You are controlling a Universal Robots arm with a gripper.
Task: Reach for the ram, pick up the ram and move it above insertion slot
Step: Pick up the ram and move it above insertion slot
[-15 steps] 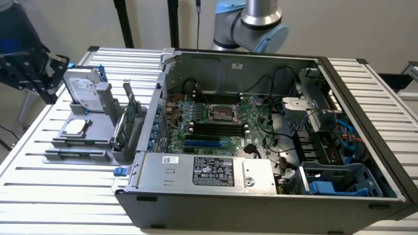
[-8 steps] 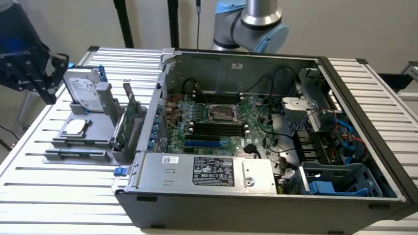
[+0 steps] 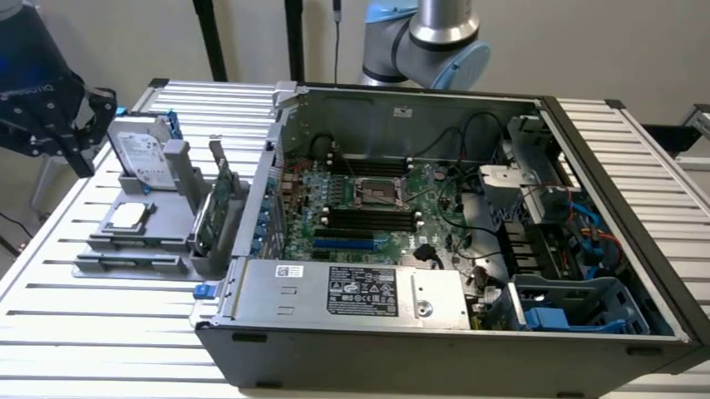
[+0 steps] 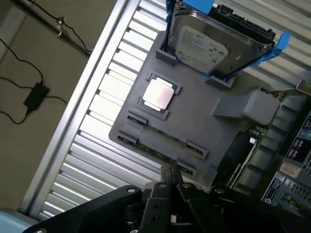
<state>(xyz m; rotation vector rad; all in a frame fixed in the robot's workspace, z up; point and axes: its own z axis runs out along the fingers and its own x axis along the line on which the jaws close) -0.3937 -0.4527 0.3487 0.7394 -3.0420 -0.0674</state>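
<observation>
The gripper (image 4: pixel 170 171) has its fingers pressed together with nothing between them. It hangs over the edge of the gray tray (image 4: pixel 194 116), which lies beside the open computer case (image 3: pixel 444 249). The ram (image 4: pixel 156 153) sits in a slot along that edge, just ahead of the fingertips and untouched. The arm (image 3: pixel 427 37) rises behind the case.

Grey and light-blue jointed robot arm (image 3: pixel 427 41) stands at the rear in the exterior view. Black two-fingered gripper (image 4: pixel 171 169) held aloft at that view's far left, fingers (image 4: pixel 165 175) pressed together tip to tip.
</observation>
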